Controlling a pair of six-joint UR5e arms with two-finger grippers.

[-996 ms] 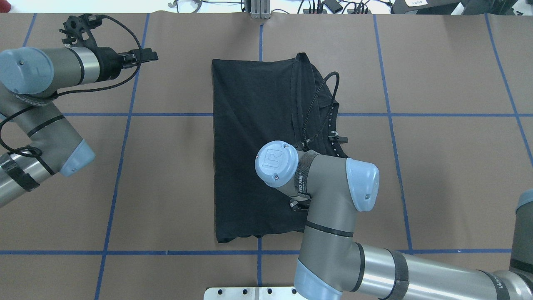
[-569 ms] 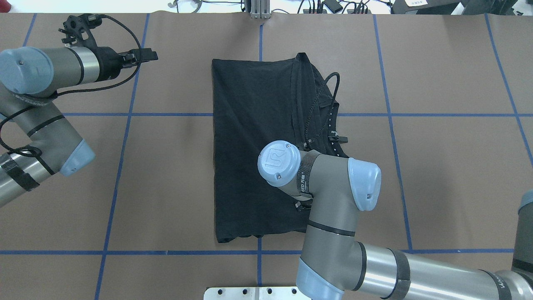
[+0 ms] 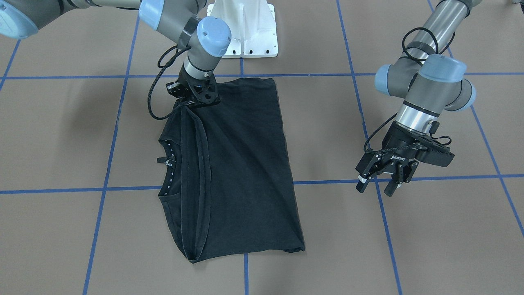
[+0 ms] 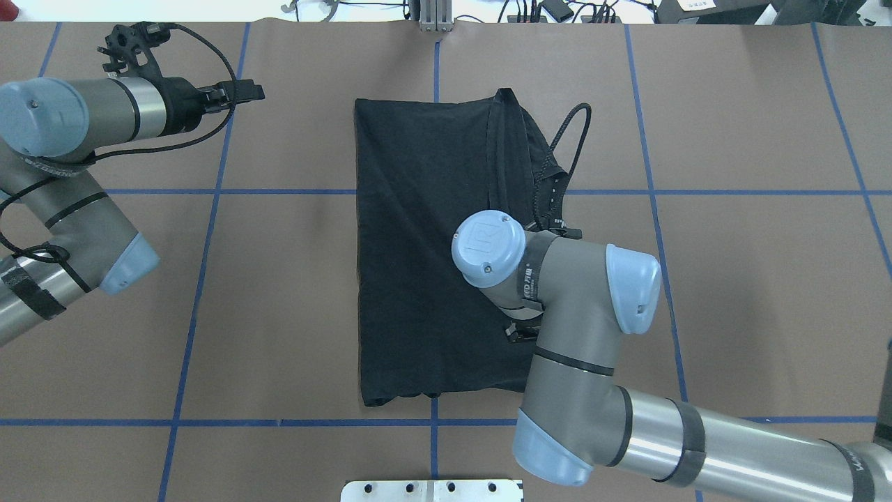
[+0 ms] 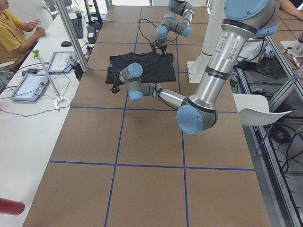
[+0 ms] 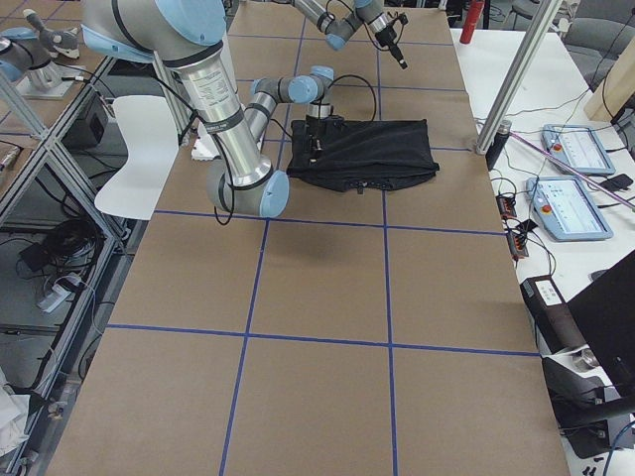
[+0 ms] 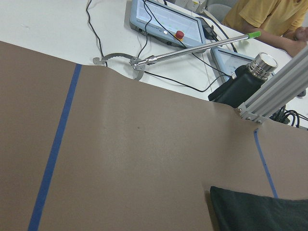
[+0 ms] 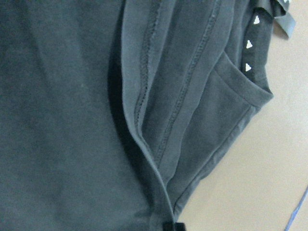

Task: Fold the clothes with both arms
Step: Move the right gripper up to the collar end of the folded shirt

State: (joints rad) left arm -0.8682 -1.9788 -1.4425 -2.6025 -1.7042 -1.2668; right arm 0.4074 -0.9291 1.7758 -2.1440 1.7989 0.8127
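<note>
The black T-shirt lies folded lengthwise on the brown table, its dotted collar on the robot's right. My right gripper is shut on a folded edge of the T-shirt near the shoulder at the robot's side. The fabric rises toward it in a ridge. In the overhead view its wrist hides the fingers. My left gripper hangs open over bare table, well clear of the shirt on the robot's left. Only a corner of the T-shirt shows in the left wrist view.
The white pedestal base stands at the robot's side of the table. Blue tape lines grid the brown surface. Beyond the far edge are control tablets, a long reach tool, a bottle and a seated person.
My right arm has moved toward the robot's right and away from the base, and the shirt's near right corner has shifted right with it. The left arm is still.
</note>
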